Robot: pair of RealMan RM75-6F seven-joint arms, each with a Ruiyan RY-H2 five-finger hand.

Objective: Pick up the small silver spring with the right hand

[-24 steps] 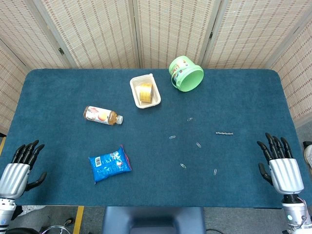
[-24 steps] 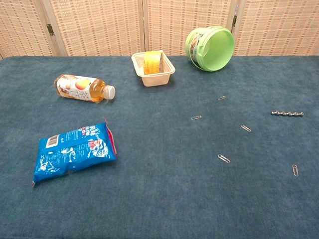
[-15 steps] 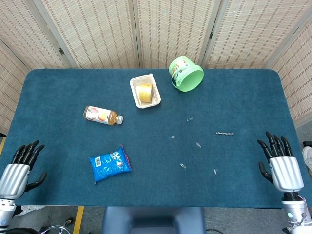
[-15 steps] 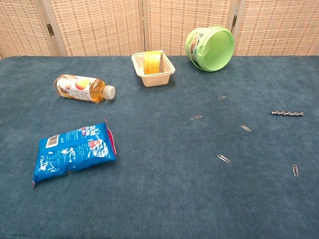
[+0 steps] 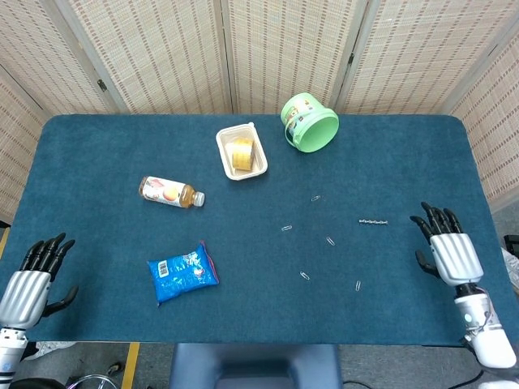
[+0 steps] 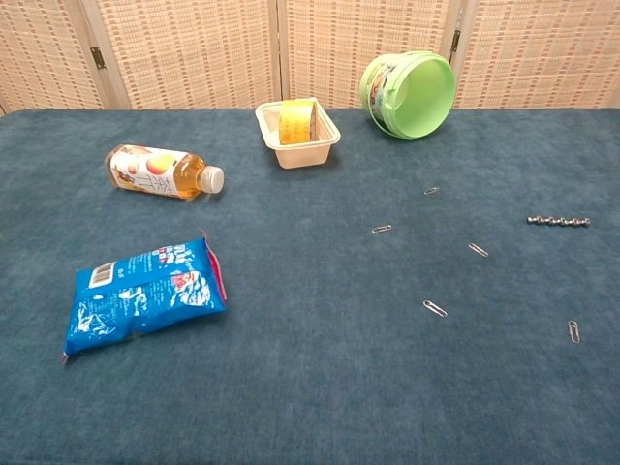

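The small silver spring [image 5: 374, 221] lies flat on the blue table, right of centre; the chest view shows the spring [image 6: 559, 221] near its right edge. My right hand [image 5: 444, 247] hovers over the table's right side, fingers spread and empty, a short way right of and slightly nearer than the spring. My left hand [image 5: 32, 275] hovers at the near left corner, fingers apart, holding nothing. Neither hand appears in the chest view.
Several paper clips [image 5: 330, 241] lie scattered left of the spring. A green bucket [image 5: 309, 123] lies on its side at the back, beside a white tray [image 5: 241, 151] with yellow tape. A juice bottle [image 5: 170, 192] and a blue snack bag [image 5: 182, 272] lie on the left.
My right hand has moved down and left from the near right edge toward the spring. The left hand and all objects stayed put.
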